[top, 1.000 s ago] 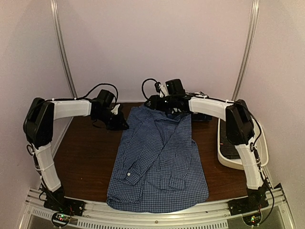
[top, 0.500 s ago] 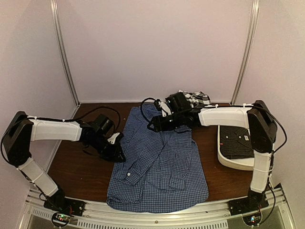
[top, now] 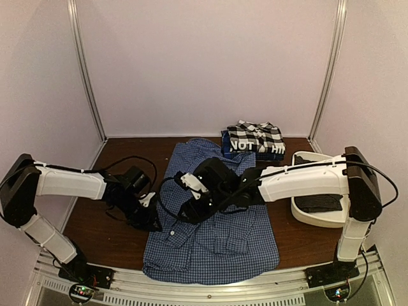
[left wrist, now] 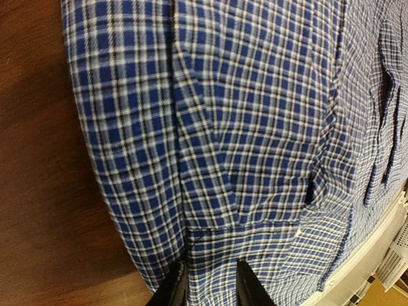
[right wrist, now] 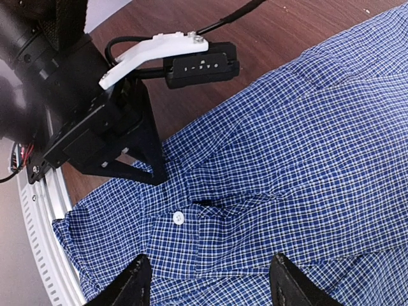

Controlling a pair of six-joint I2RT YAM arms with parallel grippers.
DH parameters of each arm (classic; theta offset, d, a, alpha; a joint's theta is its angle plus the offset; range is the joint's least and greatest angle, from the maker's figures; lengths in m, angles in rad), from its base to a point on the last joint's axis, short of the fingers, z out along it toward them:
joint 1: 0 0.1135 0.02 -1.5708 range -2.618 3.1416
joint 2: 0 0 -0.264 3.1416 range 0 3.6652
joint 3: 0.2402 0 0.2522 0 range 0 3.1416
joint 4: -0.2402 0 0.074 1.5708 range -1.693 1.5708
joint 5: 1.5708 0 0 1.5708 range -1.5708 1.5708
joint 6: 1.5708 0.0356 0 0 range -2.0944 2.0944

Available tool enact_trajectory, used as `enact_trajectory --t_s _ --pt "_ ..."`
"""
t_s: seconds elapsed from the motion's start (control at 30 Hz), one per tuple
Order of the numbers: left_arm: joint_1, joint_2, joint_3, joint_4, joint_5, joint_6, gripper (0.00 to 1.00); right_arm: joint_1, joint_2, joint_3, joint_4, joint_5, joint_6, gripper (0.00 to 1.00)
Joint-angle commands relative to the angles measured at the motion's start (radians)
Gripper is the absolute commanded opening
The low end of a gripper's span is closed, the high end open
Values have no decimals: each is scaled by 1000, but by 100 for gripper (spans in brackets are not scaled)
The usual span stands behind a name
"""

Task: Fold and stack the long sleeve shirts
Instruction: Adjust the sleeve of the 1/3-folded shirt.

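So the blue-and-white fine-check shirt [top: 217, 236] lies spread flat in the middle of the table [top: 284, 239]. The left gripper [left wrist: 210, 290] sits right at the shirt's left edge, tips only a crack apart over the cloth, and I can't tell if it's pinching any. The right gripper [right wrist: 210, 284] hangs just above the shirt, right beside the left one, jaws wide with nothing in them. At the far edge, the black-and-white check shirt [top: 255, 132] sits folded on the dark blue "NOT" shirt [top: 245, 146]. The white tub [top: 319, 222] on the right has some dark cloth [top: 319, 204] in it.
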Motion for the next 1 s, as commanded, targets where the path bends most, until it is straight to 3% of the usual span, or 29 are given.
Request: enact_trajectory --t_s 0.0,0.33,0.7,0.97 --pt "-12 -15 -21 -4 -30 -12 28 35 32 14 -24 72 -31 65" --pt "-43 -24 -42 -9 -14 -25 28 46 76 57 -46 98 -47 65" --pt "-59 -91 -10 -82 31 -30 0 33 59 42 -38 148 -29 65" --pt "-84 -136 -48 -148 57 -34 0 -20 20 0 -13 142 1 65"
